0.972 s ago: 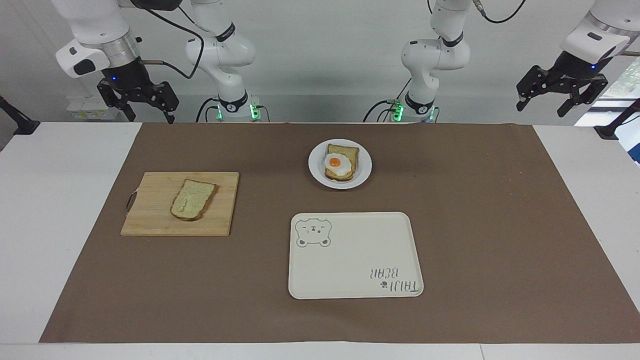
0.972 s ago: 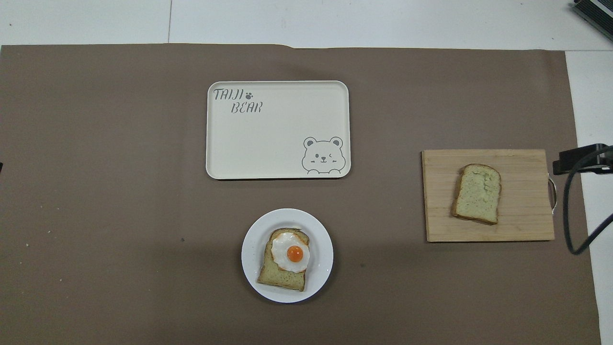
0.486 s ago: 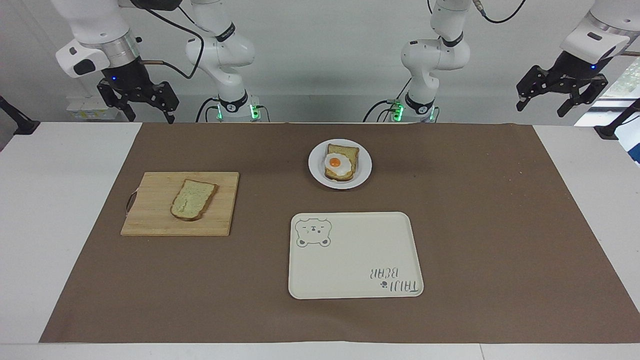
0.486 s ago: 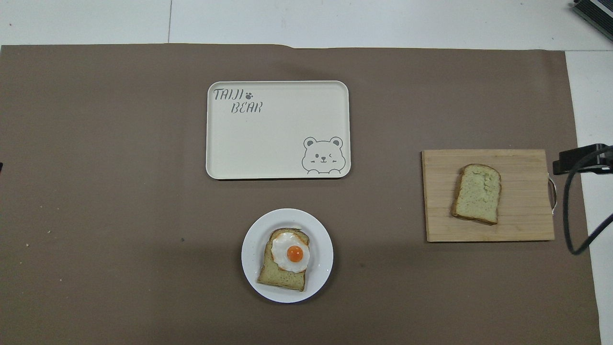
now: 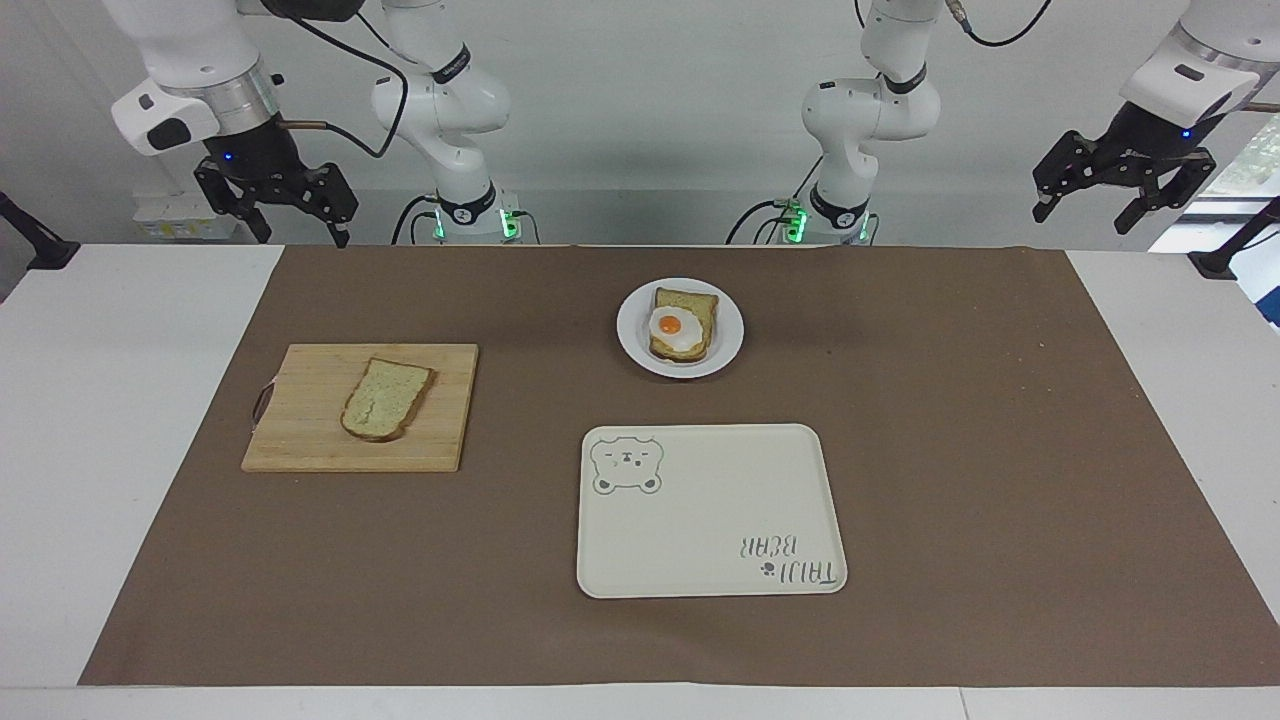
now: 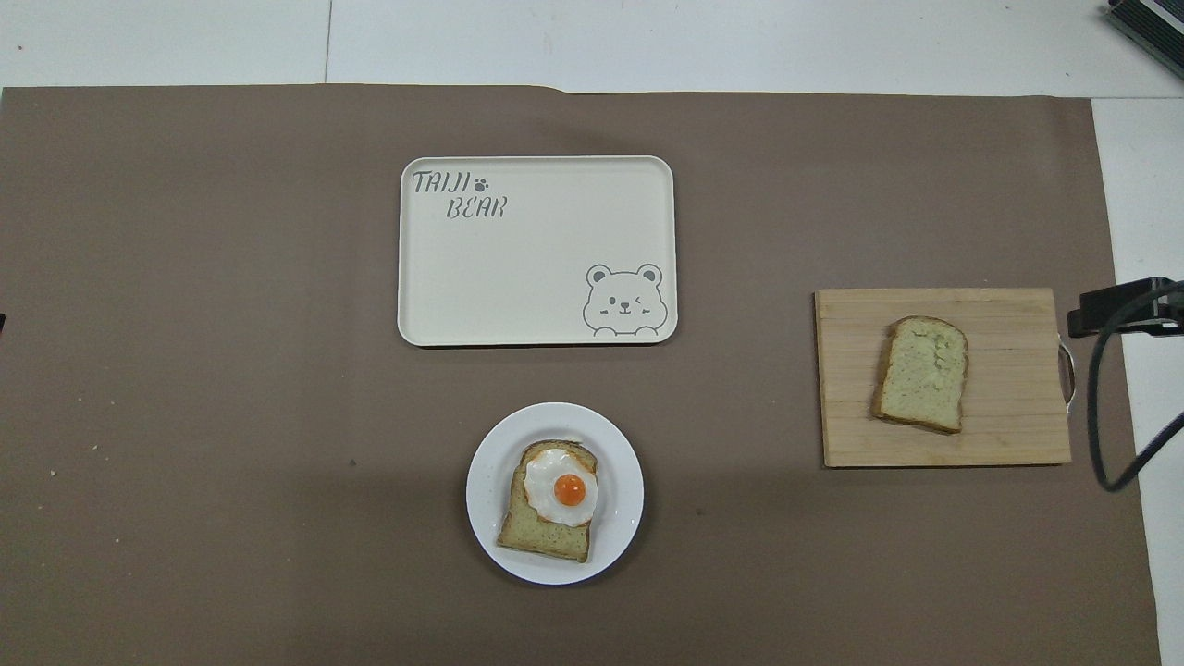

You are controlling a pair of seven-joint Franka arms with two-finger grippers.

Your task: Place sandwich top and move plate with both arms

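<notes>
The sandwich top (image 5: 386,399) (image 6: 922,374), a pale slice with a brown crust, lies flat on a wooden cutting board (image 5: 300,420) (image 6: 1008,416) toward the right arm's end of the table. The white plate (image 5: 632,330) (image 6: 486,490) sits near the robots at mid-table and carries a bread slice topped with a fried egg (image 5: 683,325) (image 6: 560,490). My right gripper (image 5: 300,232) hangs open and empty, high over the table edge by the board's end. My left gripper (image 5: 1085,215) hangs open and empty over the other end. My right gripper shows at the right edge of the overhead view.
A cream rectangular tray (image 5: 700,520) (image 6: 518,268) with a bear drawing lies farther from the robots than the plate. A brown mat (image 5: 950,450) covers most of the table. A black cable (image 6: 1105,435) loops at the table edge beside the board.
</notes>
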